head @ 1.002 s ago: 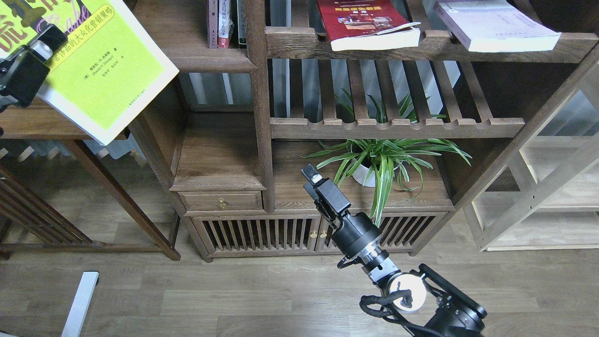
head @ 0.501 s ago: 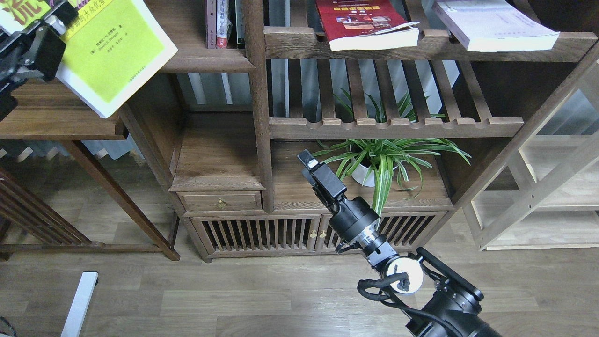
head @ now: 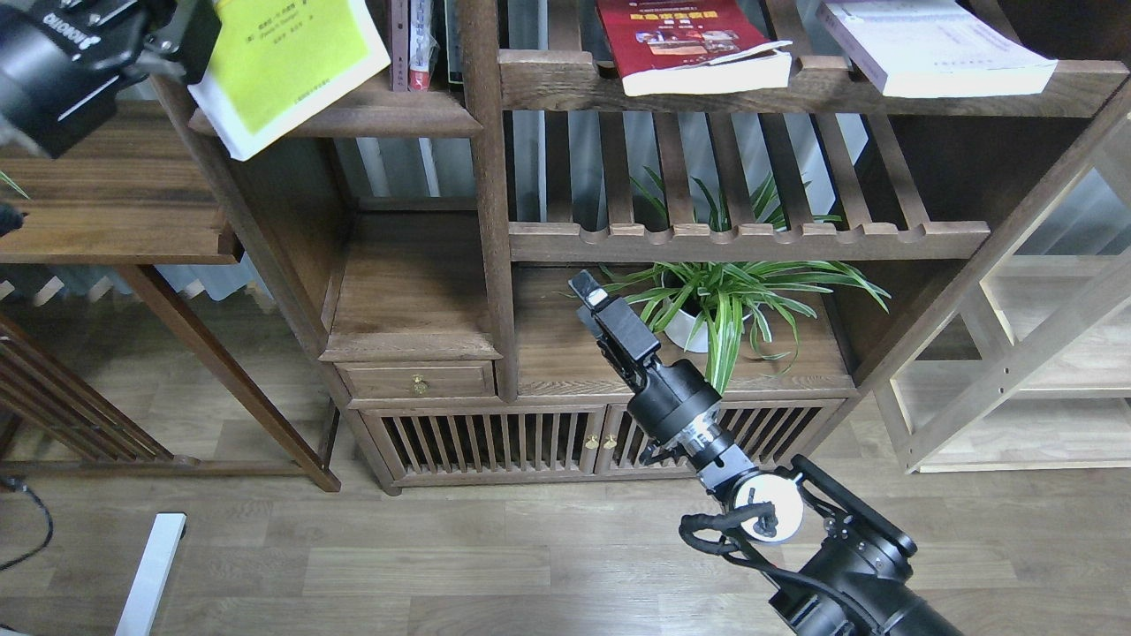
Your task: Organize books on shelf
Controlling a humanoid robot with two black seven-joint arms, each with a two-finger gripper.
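My left gripper (head: 193, 31), at the top left, is shut on the left edge of the yellow-green book (head: 287, 62). It holds the book tilted, with the lower corner hanging past the front edge of the dark-brown shelf (head: 398, 115). A few thin books (head: 415, 44) stand upright on that shelf, just right of the held book. The red book (head: 694, 44) and the white/pale-lavender book (head: 932, 49) lie flat on the upper slatted rack to the right. My right gripper (head: 585, 291) is empty and low in the middle, in front of the plant; its fingers cannot be told apart.
A potted spider plant (head: 716, 305) sits on the cabinet top under a slatted rack (head: 751, 238). A thick post (head: 486, 177) divides the bookcase. A dark side table (head: 115, 212) stands at the left and a pale light-wood shelving unit (head: 1043, 371) at the right.
My left gripper has carried the yellow-green book up and to the right, over the shelf's front edge. My right arm has shifted slightly up and right.
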